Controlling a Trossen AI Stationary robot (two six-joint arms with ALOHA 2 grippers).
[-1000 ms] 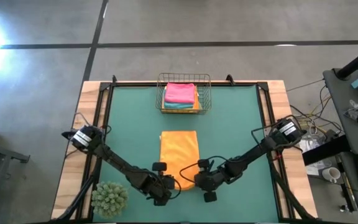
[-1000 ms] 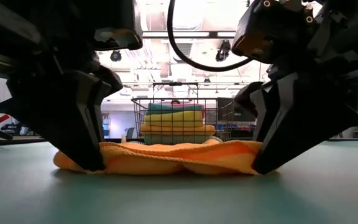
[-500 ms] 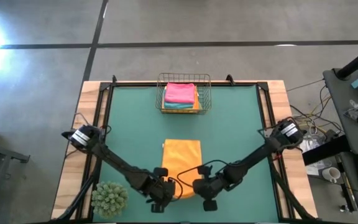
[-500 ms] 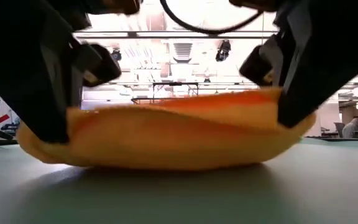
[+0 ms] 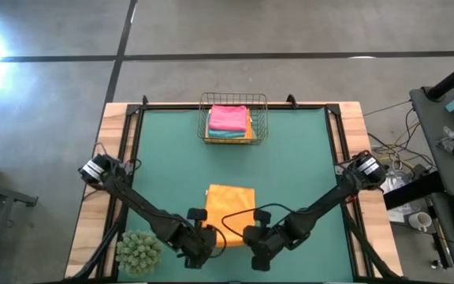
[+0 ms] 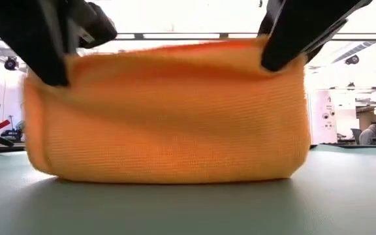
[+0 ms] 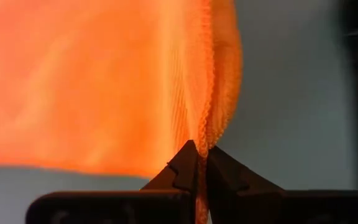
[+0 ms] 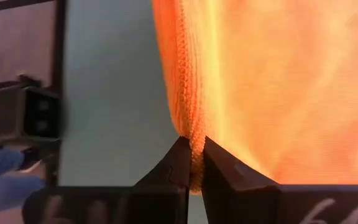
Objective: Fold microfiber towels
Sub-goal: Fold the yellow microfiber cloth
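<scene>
Green felt tabletop [image 5: 290, 158], fuzzy orange towel [image 5: 228, 207], left claw [image 5: 208, 241] and right claw [image 5: 248, 239] pinching its near corners

Orange towel [image 6: 168, 124]: soft cloth, fine ribbed knit weave, fuzzy matt nap, corded edge. Table top [image 5: 290, 173]: smooth matt green mat; border [image 5: 117, 134] of pale bare wood. Basket [image 5: 233, 101]: thin metal wire, holding folded pink towel [image 5: 228, 117], matt cloth. Plant ball [image 5: 139, 252]: spiky, rough
</scene>
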